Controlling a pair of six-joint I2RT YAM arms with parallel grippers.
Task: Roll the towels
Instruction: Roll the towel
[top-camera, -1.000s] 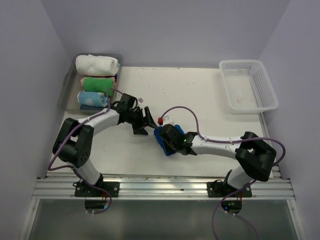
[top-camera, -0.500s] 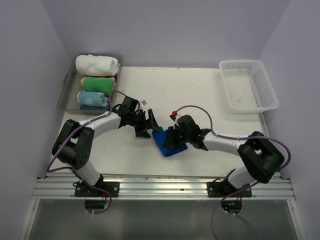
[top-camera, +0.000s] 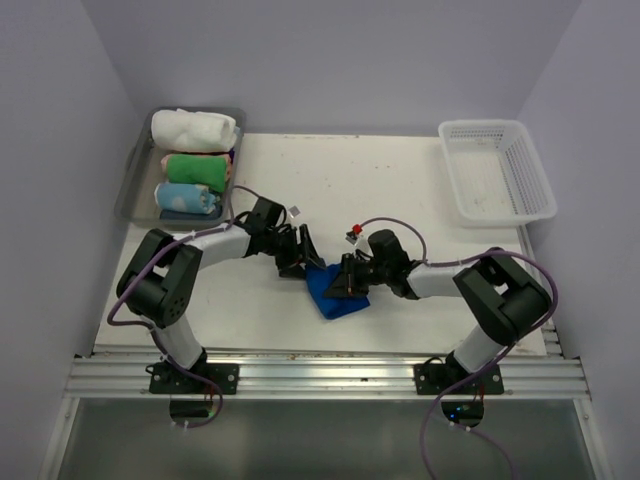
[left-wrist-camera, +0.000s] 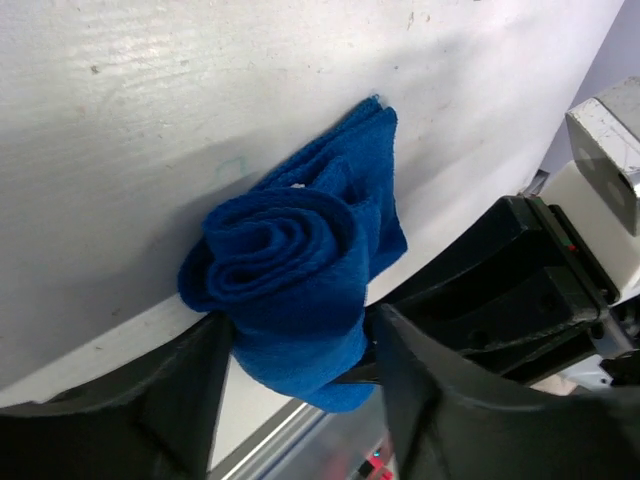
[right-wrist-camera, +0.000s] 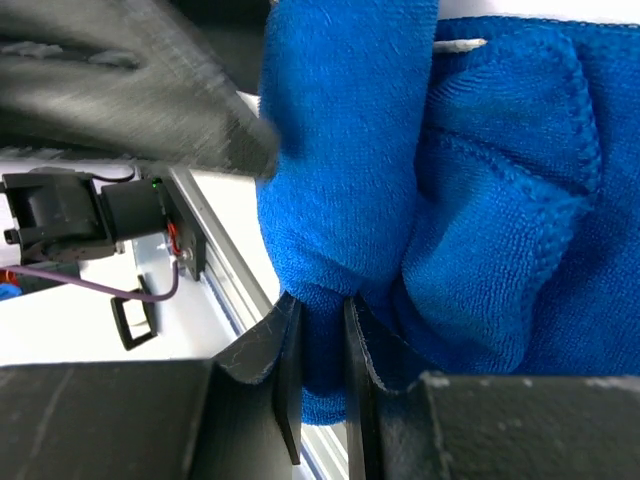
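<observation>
1. Since the coming move turns on the blue towel (left-wrist-camera: 290, 285), I place it first. It lies near the middle of the counter (top-camera: 400, 190), between the two arms, partly wound into a roll with a flatter tail lying beyond it.
2. In the left wrist view the spiral end of the roll faces the camera. I judge its long axis runs roughly in line with the left arm's reach, not across it.
3. My left jaws stand wide, with one finger (left-wrist-camera: 150, 410) on either side of the roll and close against it. I cannot tell whether they press it.
4. My right jaws are nearly closed, their fingers (right-wrist-camera: 285, 380) pinching a fold of the blue cloth at the roll's edge.
5. Both arms are at the towel, and neither is clearly nearer.
6. The white towel (top-camera: 195, 127) sits rolled in the tray (top-camera: 133, 175) at the far left corner, well apart from both arms.
7. Seen from overhead, the two wrists cover much of the roll. I cannot make out how tightly it is wound or how much tail remains. The right wrist view is too close to show the roll's outline.
</observation>
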